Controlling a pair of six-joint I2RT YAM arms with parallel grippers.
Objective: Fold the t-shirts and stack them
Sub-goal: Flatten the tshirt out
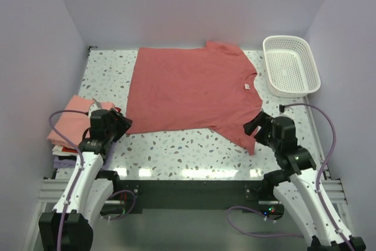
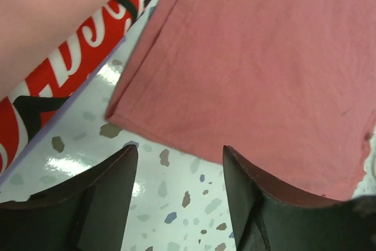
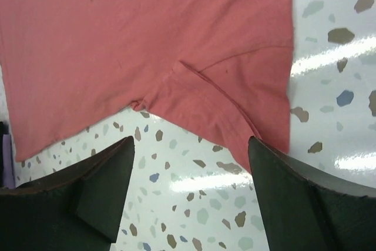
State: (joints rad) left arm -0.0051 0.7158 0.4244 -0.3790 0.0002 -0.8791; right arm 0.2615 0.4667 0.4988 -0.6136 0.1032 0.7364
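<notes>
You have the red tee (image 1: 188, 89) spread flat mid-counter (image 1: 194, 151), laid out for folding. Your left gripper (image 2: 179, 160) stands apart and empty at the hem corner, and your right gripper (image 3: 191, 145) likewise at the near sleeve. The near edge offers room. The stack (image 1: 69, 123) crowds your left, apparently just clear of the hem.

I get the top view from above and behind the arms (image 1: 82, 174), facing down across the whole table (image 1: 176, 151). Each wrist view sits close over the surface, looking past its own fingers (image 2: 82, 204) — left onto the brick-red t-shirt (image 2: 264, 57) hem corner, right onto its sleeve. All three share that shirt.
</notes>
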